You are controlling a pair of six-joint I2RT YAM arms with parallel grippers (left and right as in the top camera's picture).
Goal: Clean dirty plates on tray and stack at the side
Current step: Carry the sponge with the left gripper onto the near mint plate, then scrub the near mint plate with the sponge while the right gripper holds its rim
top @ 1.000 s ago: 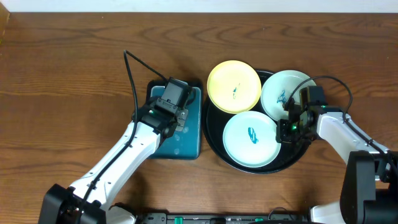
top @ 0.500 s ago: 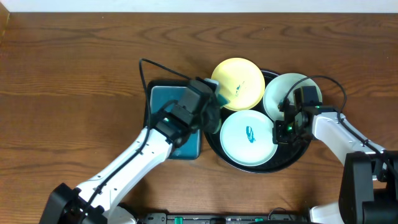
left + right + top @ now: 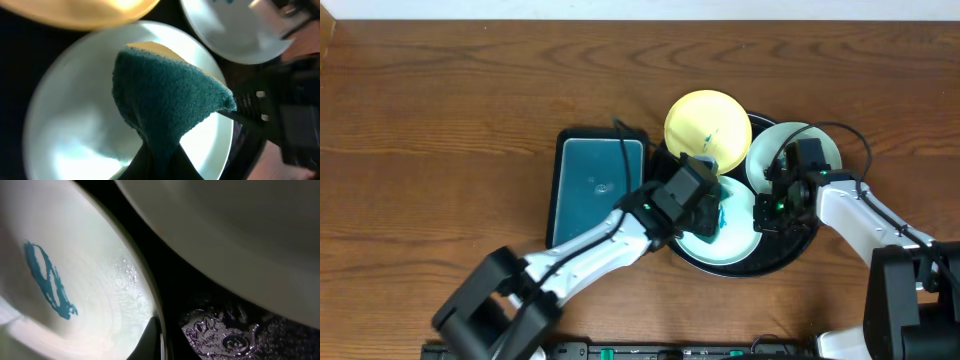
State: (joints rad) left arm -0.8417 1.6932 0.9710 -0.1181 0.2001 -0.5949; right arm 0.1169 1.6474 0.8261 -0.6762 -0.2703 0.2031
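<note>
The black round tray [image 3: 782, 252] holds three plates. The pale yellow plate [image 3: 708, 122] leans on its back-left rim. One mint-white plate [image 3: 796, 146] sits at the back right. The front mint-white plate [image 3: 738, 240] has a blue-green smear [image 3: 47, 280] at its centre. My left gripper [image 3: 708, 208] is shut on a teal sponge [image 3: 165, 95] with a yellow back, and holds it over the front plate [image 3: 75, 125]. My right gripper [image 3: 770, 208] is shut on the right rim of that plate [image 3: 150, 300].
A rectangular teal tray [image 3: 598, 185] lies left of the black tray on the brown wooden table [image 3: 440, 120]. My left arm crosses in front of it. In the left wrist view, my right gripper's body [image 3: 285, 115] is close to the sponge's right side.
My left gripper has swung right from the teal tray, carrying the sponge over the front plate. The yellow plate has shifted slightly back and to the right. The right gripper has kept its hold.
</note>
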